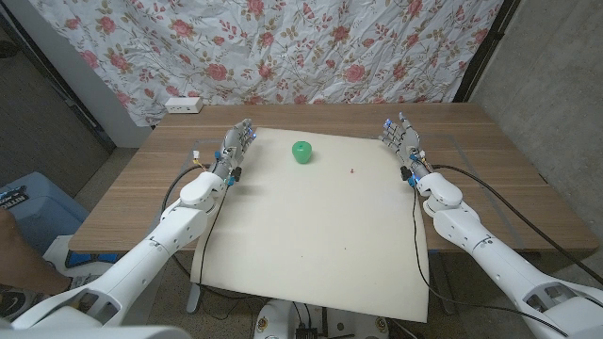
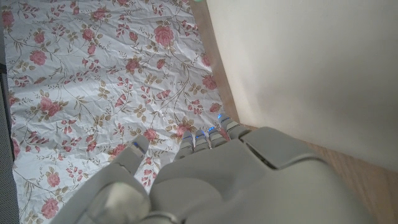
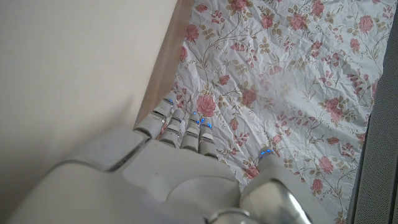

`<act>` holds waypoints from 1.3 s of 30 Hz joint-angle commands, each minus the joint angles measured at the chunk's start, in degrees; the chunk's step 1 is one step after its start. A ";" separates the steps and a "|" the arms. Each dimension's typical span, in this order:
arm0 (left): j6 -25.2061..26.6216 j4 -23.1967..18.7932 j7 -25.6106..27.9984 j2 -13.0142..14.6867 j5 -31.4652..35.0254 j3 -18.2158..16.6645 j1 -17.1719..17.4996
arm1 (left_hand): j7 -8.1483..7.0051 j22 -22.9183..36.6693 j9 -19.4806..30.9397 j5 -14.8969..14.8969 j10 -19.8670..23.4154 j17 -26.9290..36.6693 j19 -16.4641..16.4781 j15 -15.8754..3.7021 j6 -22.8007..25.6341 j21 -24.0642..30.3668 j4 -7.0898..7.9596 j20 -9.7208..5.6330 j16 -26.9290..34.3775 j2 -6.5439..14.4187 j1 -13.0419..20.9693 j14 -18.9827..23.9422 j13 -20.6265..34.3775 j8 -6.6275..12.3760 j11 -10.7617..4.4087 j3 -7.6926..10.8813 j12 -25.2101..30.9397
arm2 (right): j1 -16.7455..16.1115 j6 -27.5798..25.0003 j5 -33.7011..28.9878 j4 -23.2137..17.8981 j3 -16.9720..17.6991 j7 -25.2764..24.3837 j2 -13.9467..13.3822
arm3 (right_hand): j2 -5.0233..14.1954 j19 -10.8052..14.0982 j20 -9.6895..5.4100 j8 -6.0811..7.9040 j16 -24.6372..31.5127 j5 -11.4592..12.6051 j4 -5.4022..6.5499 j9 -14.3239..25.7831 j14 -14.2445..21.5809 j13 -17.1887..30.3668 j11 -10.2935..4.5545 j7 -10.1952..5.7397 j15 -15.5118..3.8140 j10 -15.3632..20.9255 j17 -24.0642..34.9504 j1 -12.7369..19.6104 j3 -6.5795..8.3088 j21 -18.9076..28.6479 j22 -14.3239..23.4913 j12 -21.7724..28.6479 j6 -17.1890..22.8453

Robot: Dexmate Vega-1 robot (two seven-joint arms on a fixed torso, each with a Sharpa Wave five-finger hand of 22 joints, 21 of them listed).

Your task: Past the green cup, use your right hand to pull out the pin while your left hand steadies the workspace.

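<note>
Raised over the cream mat's [image 1: 311, 235] far corners, our left hand [image 1: 236, 151] and right hand [image 1: 403, 143] held nothing, fingers extended. A small red pin [image 1: 352, 171] lay right of the round green plastic cup [image 1: 301, 152].

Honestly nothing here that I can read. The blue bin [image 1: 24, 198] at the left edge of the head view has some white lettering on it, but it's too small and cut off to make out. No labels, brands or numbers on anything else.
</note>
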 commanded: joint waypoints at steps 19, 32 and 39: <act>3.40 -14.37 5.95 11.39 12.95 -0.43 7.03 | -0.40 0.11 0.11 0.35 3.81 0.15 2.21 -0.84 3.92 0.22 -0.64 -4.97 0.48 5.61 0.69 3.65 0.14 0.57 -0.92 1.50 0.42 | -1.31 -0.69 -0.64 -2.38 0.34 -1.00 -1.70 | 0.96 0.29 -0.13 0.43 0.53 0.35 -0.23 0.19 0.80 0.04 0.00 0.11 -0.35 1.02 -0.74 0.37 0.85 0.52 0.16 0.51 0.82; 7.20 -20.81 8.70 15.79 23.69 0.78 8.71 | -1.01 0.09 0.12 0.37 5.08 0.25 3.32 -1.91 5.36 0.31 -0.08 -6.09 0.42 6.33 0.65 4.67 0.14 0.58 -1.53 2.30 0.36 | -1.32 0.32 0.08 -1.49 0.44 0.16 -1.21 | 1.02 0.43 -0.23 0.41 0.60 0.37 -0.34 0.19 1.04 0.01 -0.17 0.16 -0.42 1.13 -1.21 0.44 1.03 0.58 0.15 0.50 0.85; 9.35 -23.85 10.91 17.95 32.25 2.02 9.25 | -1.53 0.08 0.12 0.36 5.72 0.26 3.79 -2.30 6.05 0.31 0.13 -6.54 0.35 6.43 0.67 5.12 0.14 0.55 -1.99 2.70 0.34 | -1.68 1.31 0.71 -0.84 0.68 0.77 -0.77 | 1.02 0.41 -0.28 0.38 0.54 0.37 -0.38 0.18 0.88 -0.01 -0.12 0.18 -0.40 1.14 -1.46 0.43 1.09 0.57 0.15 0.48 0.80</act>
